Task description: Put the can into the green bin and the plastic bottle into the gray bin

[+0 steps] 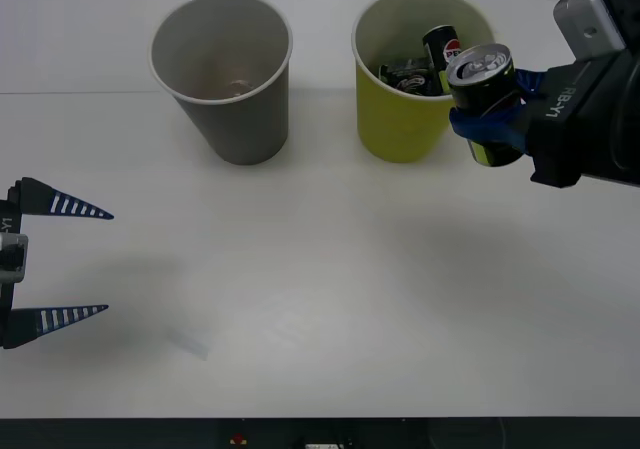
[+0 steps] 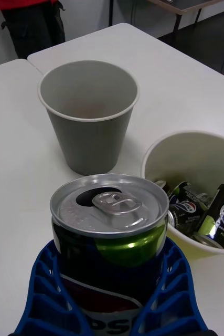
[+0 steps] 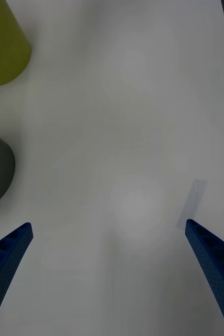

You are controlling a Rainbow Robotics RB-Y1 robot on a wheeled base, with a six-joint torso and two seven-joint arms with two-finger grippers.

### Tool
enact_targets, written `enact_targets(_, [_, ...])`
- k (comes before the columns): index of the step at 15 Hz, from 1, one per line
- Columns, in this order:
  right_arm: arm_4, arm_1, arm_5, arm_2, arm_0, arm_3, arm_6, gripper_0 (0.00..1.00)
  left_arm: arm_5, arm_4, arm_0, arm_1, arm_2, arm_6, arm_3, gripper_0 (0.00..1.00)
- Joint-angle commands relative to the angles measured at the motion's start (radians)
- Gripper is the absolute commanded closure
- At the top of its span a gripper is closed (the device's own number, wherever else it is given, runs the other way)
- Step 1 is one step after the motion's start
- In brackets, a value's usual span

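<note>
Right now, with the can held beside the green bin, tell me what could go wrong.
1. The right gripper holds the can beside the green bin's rim, not over its opening; released here, it would likely land on the table.
2. Moving sideways at this height, the can might knock the rim.
3. Cans already lie inside, so it may bounce.

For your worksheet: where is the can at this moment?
In the front view the can is held off the table in the right gripper, on the robot's right, beside the green bin's rim and not yet over its opening.
</note>
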Motion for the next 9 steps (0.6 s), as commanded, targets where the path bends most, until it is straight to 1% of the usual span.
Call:
enact_targets(1, [0.018,-0.004,0.0,0.012,-0.092,0.076,-0.001,1.0,0.0,0.0,0.0,0.0,0.0,0.0,0.0,0.0])
enact_targets(5, [0.066,-0.004,0.0,0.034,-0.225,0.225,-0.001,1.0,0.0,0.0,0.0,0.0,0.0,0.0,0.0,0.0])
enact_targets(7, [0.147,-0.001,0.0,0.071,-0.291,0.283,-0.001,1.0,0.0,0.0,0.0,0.0,0.0,0.0,0.0,0.0])
enact_targets(9, [0.213,0.018,0.0,0.081,-0.355,0.355,-0.001,1.0,0.0,0.0,0.0,0.0,0.0,0.0,0.0,0.0])
